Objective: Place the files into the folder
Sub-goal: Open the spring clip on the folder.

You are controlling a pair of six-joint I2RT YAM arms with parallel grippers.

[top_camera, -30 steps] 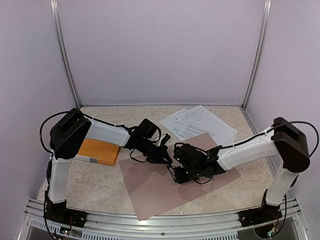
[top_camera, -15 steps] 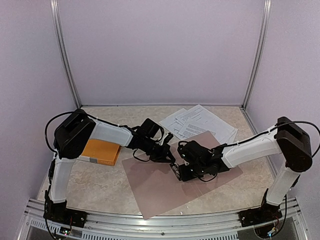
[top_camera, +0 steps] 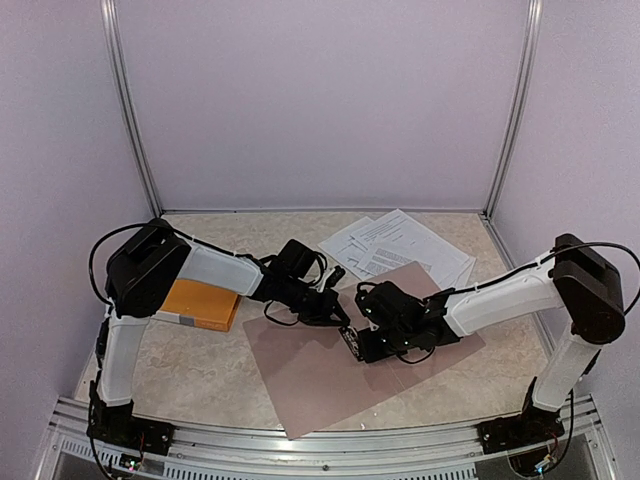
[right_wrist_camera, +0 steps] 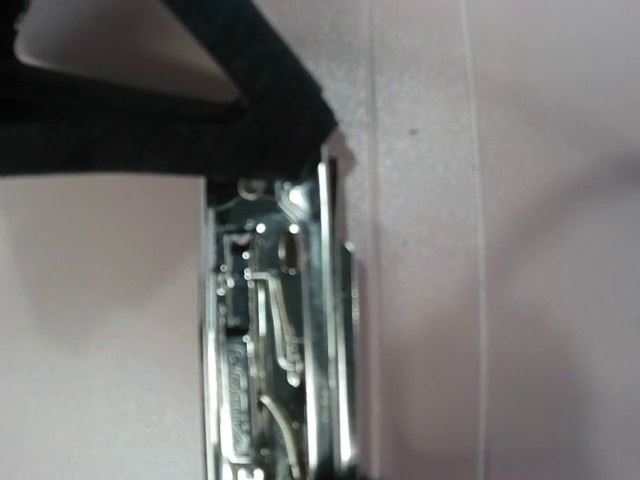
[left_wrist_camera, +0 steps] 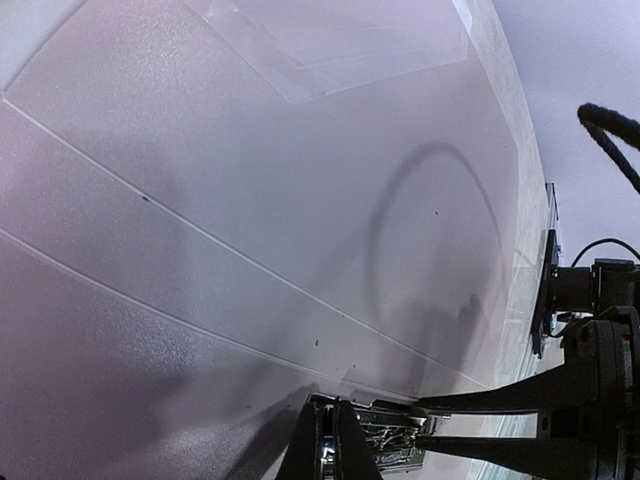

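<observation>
Overhead cam is evenly lit, soft diffuse light from above. It's kinda low-res with a lilac cast, and only faint shadows fall on the counter (top_camera: 200, 375). Left wrist cam is decently sharp: you can see the grain of the folder (left_wrist_camera: 250, 200), plus a soft looping shadow and darker patches bottom left. Its top left corner is washed out. Right wrist cam is way too close, with mushy focus and glints off the metal clip (right_wrist_camera: 265, 350).
</observation>
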